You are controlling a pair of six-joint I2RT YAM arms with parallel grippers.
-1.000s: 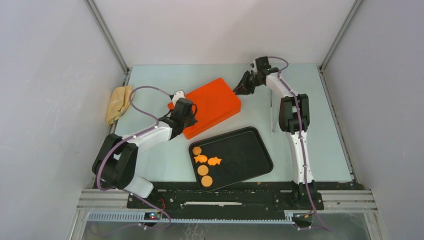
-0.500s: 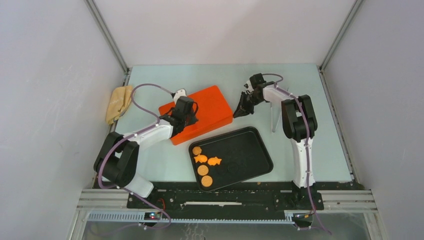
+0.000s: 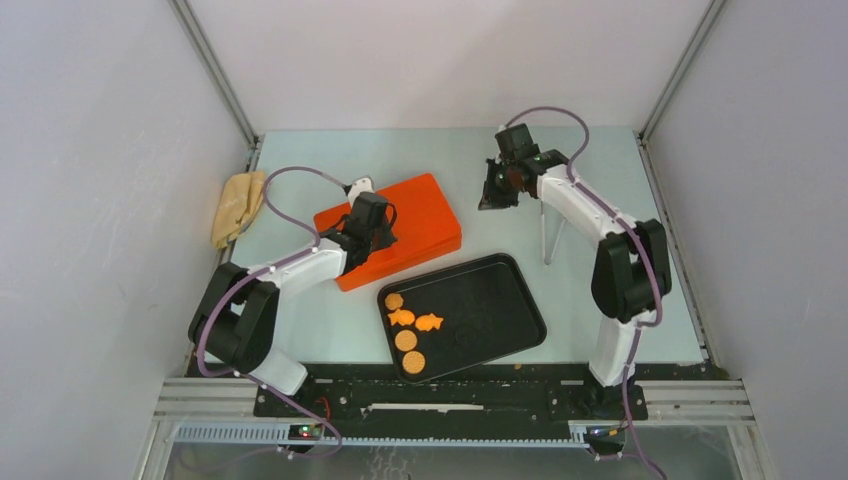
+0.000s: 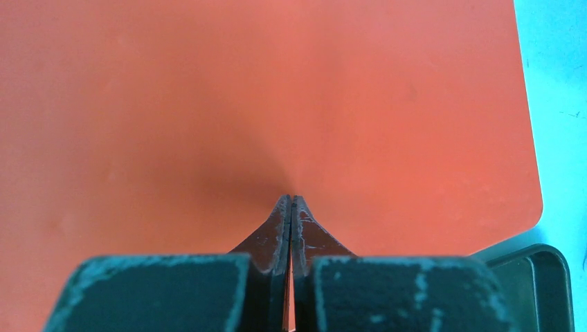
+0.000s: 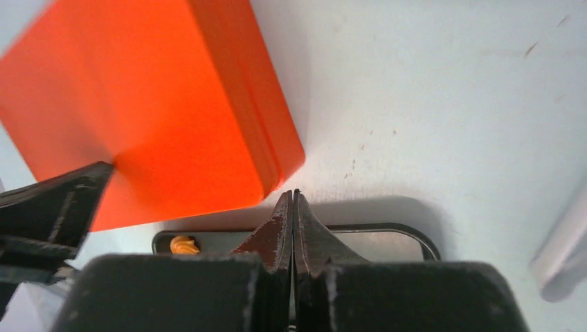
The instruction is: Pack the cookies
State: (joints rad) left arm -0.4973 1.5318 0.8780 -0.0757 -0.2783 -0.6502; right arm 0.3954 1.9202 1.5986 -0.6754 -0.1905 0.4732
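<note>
Five orange cookies [image 3: 405, 340], three round and two fish-shaped, lie at the left end of a black tray [image 3: 500, 275]. One cookie [image 5: 183, 244] shows in the right wrist view. No dark cookies can be made out. A closed orange box [image 3: 420, 215] lies behind the tray. My left gripper [image 3: 378, 236] is shut, its tips [image 4: 290, 200] resting on the orange lid [image 4: 346, 104]. My right gripper [image 3: 490, 200] is shut and empty, just off the box's right end. In its wrist view the tips [image 5: 291, 197] hover over the table between the box [image 5: 152, 117] and the tray [image 5: 408, 235].
White tongs [image 3: 548, 235] lie on the table right of the right gripper, and show at the right wrist view's edge [image 5: 564, 256]. A beige cloth [image 3: 237, 205] lies at the table's left edge. Grey walls enclose the table on three sides.
The orange box has slid left and turned flatter. My right gripper swept down along its right end, then drew back and away. My left gripper stayed on the lid.
</note>
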